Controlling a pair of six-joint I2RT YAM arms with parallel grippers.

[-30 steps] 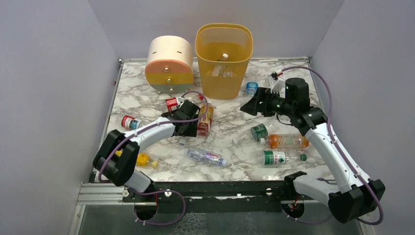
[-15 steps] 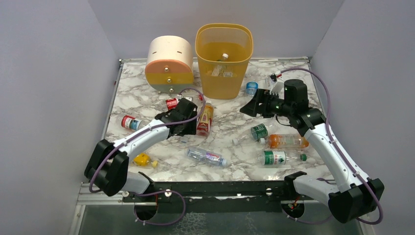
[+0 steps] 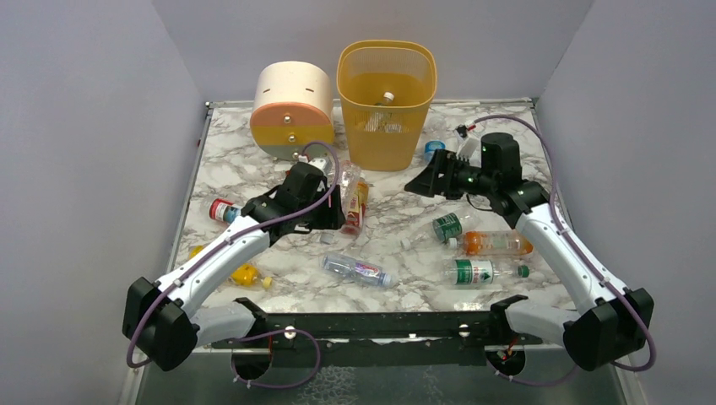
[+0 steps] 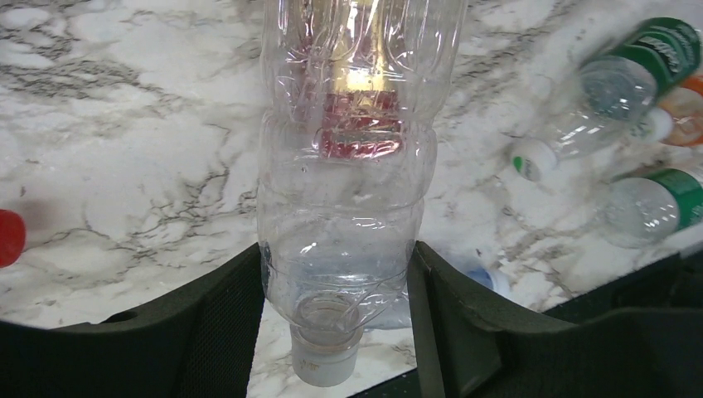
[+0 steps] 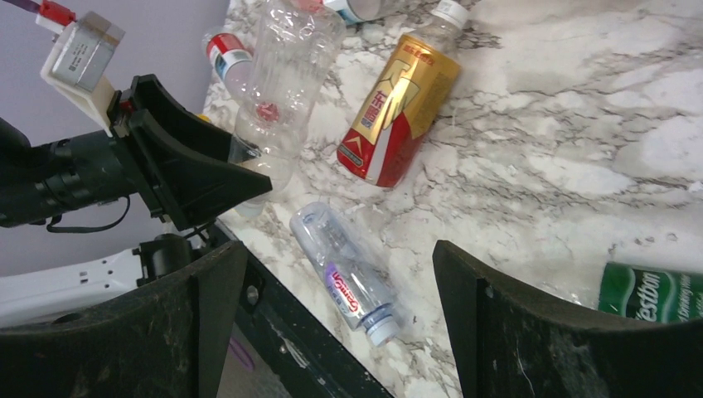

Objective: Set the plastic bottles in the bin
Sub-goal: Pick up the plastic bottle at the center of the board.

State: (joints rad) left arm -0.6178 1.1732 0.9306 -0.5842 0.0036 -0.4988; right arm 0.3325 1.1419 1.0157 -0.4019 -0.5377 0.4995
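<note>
My left gripper [image 3: 332,205] is shut on the neck end of a clear, label-less plastic bottle [image 3: 349,177] and holds it above the marble table; in the left wrist view the bottle [image 4: 344,191] sits between the jaws [image 4: 336,303]. My right gripper [image 3: 425,182] is open and empty, raised in front of the yellow-orange bin [image 3: 371,143], which holds a few bottles. The right wrist view shows its jaws wide apart [image 5: 336,286] above a clear purple-labelled bottle [image 5: 346,278], with the held bottle [image 5: 286,58] beyond. Several bottles lie loose on the table.
A red-gold bottle [image 3: 355,207] lies beside my left gripper. Green-labelled bottles [image 3: 447,226] [image 3: 474,272] and an orange one [image 3: 496,243] lie at the right. A red-labelled bottle [image 3: 223,211] and a yellow one [image 3: 245,274] lie at the left. The round drawer unit [image 3: 291,110] stands left of the bin.
My left arm has stretched forward and lifted the clear bottle off the table, toward the bin. My right gripper has shifted a little left and back, still open.
</note>
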